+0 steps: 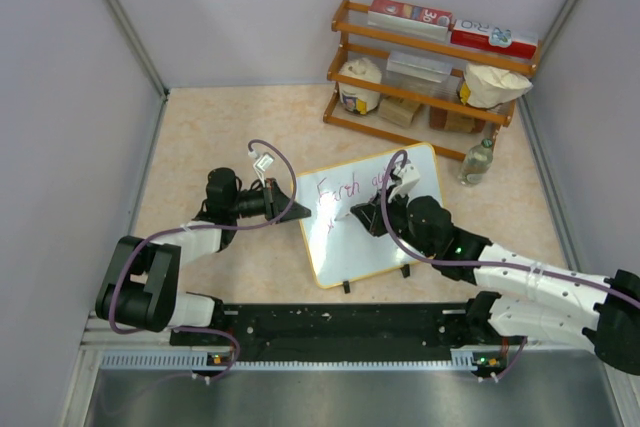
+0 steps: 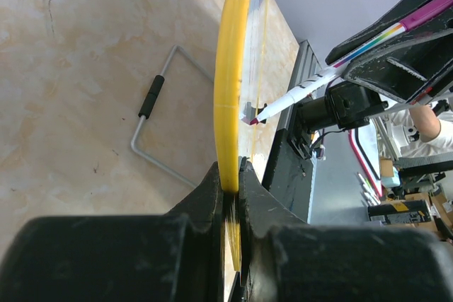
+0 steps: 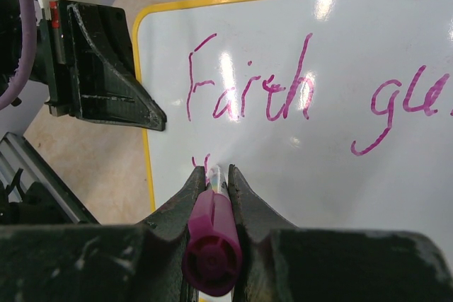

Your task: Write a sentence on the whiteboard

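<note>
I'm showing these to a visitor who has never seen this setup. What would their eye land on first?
Probably the pink handwriting, roughly "Earth gu", along the top of the whiteboard in the middle of the table. Next, the right gripper pinches a magenta-capped marker with its tip at the start of a second line. The left gripper is clamped on the board's yellow left edge.

The beige table [image 1: 210,127] carried a whiteboard [image 1: 375,252], one edge between the jaws of the left gripper [image 1: 296,205]. A wooden rack [image 1: 395,137] and a bottle [image 1: 478,162] stood well beyond them.
</note>
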`<state>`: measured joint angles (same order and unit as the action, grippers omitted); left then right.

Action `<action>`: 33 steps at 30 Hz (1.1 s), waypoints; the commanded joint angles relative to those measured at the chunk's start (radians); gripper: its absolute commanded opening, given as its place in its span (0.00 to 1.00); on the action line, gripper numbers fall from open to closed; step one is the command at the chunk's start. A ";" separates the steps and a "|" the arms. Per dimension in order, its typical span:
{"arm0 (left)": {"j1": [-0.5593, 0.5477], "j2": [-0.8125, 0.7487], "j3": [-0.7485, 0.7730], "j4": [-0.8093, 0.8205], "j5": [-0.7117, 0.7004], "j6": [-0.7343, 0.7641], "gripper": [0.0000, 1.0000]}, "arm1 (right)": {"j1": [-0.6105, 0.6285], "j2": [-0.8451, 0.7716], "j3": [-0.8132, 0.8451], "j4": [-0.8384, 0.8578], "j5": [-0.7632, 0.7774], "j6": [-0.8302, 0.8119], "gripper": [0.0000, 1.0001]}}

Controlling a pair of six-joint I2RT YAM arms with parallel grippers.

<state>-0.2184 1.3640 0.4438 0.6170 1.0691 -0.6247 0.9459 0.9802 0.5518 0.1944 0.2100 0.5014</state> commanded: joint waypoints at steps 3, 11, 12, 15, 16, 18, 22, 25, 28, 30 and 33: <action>-0.021 0.006 0.012 -0.003 -0.015 0.089 0.00 | -0.009 0.012 0.010 0.031 -0.012 0.003 0.00; -0.019 0.006 0.012 -0.002 -0.017 0.089 0.00 | -0.009 0.011 -0.016 0.010 -0.027 0.014 0.00; -0.019 0.006 0.012 -0.003 -0.015 0.089 0.00 | -0.009 0.008 -0.023 0.008 -0.027 0.015 0.00; -0.019 0.004 0.012 -0.002 -0.015 0.089 0.00 | -0.009 -0.006 -0.029 -0.006 -0.012 0.016 0.00; -0.019 0.006 0.013 -0.002 -0.017 0.089 0.00 | -0.009 -0.009 -0.030 -0.009 -0.006 0.012 0.00; -0.019 0.007 0.012 -0.002 -0.017 0.089 0.00 | -0.009 -0.014 -0.030 -0.015 0.002 0.009 0.00; -0.019 0.006 0.012 -0.003 -0.017 0.089 0.00 | -0.009 -0.014 -0.030 -0.023 0.018 0.006 0.00; -0.021 0.007 0.012 -0.002 -0.017 0.092 0.00 | -0.009 -0.014 -0.029 -0.030 0.035 0.008 0.00; -0.019 0.006 0.012 -0.003 -0.017 0.091 0.00 | -0.015 -0.023 -0.029 -0.029 0.049 0.011 0.00; -0.019 0.006 0.012 -0.003 -0.017 0.091 0.00 | -0.016 -0.029 -0.029 -0.026 0.058 0.009 0.00; -0.019 0.006 0.012 -0.003 -0.017 0.089 0.00 | -0.021 -0.035 -0.026 -0.018 0.084 0.011 0.00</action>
<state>-0.2184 1.3643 0.4438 0.6163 1.0687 -0.6247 0.9459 0.9642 0.5304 0.1833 0.2108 0.5259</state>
